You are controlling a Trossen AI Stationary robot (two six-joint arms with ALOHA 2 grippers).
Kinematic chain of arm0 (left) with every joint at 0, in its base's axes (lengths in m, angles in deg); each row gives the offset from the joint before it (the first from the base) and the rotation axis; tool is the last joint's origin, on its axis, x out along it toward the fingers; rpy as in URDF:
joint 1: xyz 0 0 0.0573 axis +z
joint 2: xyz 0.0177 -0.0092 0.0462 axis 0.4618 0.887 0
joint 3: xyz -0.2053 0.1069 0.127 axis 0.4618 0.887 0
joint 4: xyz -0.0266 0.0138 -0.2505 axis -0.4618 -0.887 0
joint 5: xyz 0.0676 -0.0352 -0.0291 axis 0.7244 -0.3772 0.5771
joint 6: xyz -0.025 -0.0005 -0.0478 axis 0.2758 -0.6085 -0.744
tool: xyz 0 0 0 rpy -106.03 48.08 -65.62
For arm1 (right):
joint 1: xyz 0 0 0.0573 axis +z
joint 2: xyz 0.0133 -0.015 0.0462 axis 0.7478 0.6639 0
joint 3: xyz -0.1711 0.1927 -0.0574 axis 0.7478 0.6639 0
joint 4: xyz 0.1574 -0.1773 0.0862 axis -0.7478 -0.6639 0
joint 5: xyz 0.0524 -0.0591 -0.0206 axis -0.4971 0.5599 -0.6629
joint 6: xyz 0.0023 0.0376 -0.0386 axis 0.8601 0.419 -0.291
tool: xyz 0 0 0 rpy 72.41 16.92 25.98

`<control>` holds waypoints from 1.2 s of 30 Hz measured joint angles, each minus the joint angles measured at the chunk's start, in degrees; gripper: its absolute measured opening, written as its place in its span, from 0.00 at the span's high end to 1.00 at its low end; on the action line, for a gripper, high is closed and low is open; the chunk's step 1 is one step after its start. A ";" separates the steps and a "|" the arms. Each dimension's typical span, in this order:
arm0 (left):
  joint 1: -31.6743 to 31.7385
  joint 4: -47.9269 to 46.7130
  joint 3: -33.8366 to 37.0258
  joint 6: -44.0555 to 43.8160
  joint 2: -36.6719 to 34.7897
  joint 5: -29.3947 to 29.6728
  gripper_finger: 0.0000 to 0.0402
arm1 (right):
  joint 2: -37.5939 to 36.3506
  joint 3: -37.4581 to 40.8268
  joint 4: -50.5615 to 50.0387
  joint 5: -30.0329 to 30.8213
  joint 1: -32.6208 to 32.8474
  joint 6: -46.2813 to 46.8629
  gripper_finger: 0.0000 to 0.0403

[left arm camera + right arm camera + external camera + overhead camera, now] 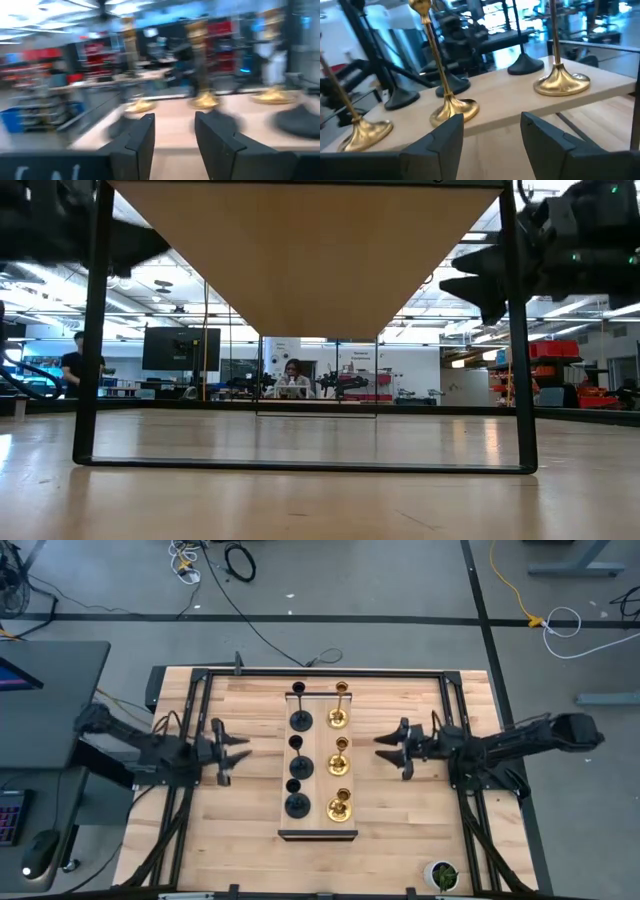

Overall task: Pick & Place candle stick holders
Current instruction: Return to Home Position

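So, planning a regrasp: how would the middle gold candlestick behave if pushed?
A push high on its tall thin stem may tip the middle gold candlestick. Its wide flared base probably steadies it against low nudges. Polished metal looks stiff, perhaps slippery.

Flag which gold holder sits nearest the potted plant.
The gold holder at the shelf end toward the potted plant; the other two stand farther along.

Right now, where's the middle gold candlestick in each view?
High view: middle gold candlestick, centre of the right-hand column on the wooden shelf.
Low view: not in it; only the shelf's underside shows.
Left wrist view: farther row, middle of three.
Right wrist view: nearer row, middle of three.
Shared landmark: that shelf.
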 joint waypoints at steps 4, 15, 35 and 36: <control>9.09 -9.43 1.36 -5.33 -6.94 -8.83 0.71 | 0.09 3.15 7.16 -8.21 -7.43 -1.40 0.51; 20.95 -22.34 1.28 -13.33 -9.25 -19.13 0.87 | -1.69 4.70 13.03 -16.55 -15.41 -0.13 0.51; 21.04 -23.40 1.21 -15.53 -10.64 -20.16 0.87 | -44.30 4.68 -33.32 -24.52 -15.37 6.30 0.51; 21.04 -23.37 1.21 -15.52 -10.64 -19.97 0.87 | -45.20 4.72 -33.03 -22.06 -12.91 6.28 0.51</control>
